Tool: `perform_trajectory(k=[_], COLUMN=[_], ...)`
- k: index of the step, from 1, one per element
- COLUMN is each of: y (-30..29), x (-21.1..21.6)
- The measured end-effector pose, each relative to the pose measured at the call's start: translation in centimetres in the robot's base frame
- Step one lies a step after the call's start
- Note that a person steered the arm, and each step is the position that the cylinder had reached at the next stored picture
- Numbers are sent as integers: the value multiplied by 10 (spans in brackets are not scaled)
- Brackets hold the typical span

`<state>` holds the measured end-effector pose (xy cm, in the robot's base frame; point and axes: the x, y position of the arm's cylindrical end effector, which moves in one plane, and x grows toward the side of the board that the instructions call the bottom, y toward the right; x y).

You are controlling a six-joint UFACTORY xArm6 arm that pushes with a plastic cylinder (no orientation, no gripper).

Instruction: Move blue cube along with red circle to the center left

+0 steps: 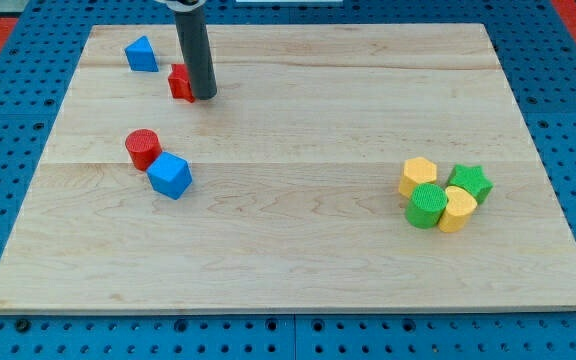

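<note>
Blue cube (171, 176) touching red circle (142, 148), already centre left. Our tip (205, 97) beside red block (179, 82); no claw fitted. Next: perhaps slight leftward nudge.

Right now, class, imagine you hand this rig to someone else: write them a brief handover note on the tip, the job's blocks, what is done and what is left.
Tip: my tip is down on the board near the view's top left, right beside a small red block, well away from the job's pair.
Blocks: red circle and blue cube sit touching, in the left half, about mid-height.
Done: the pair looks roughly at centre left already.
Left: judge whether a nudge further toward the view's left is needed; if so, bring the tip round to their right side.
Leave alone: blue triangular block and the yellow-green cluster at the view's right.
</note>
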<state>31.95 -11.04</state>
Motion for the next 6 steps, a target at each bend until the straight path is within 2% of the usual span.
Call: perform_trajectory(k=[2, 4, 6], y=[-21, -29, -7], x=[-37, -32, 89])
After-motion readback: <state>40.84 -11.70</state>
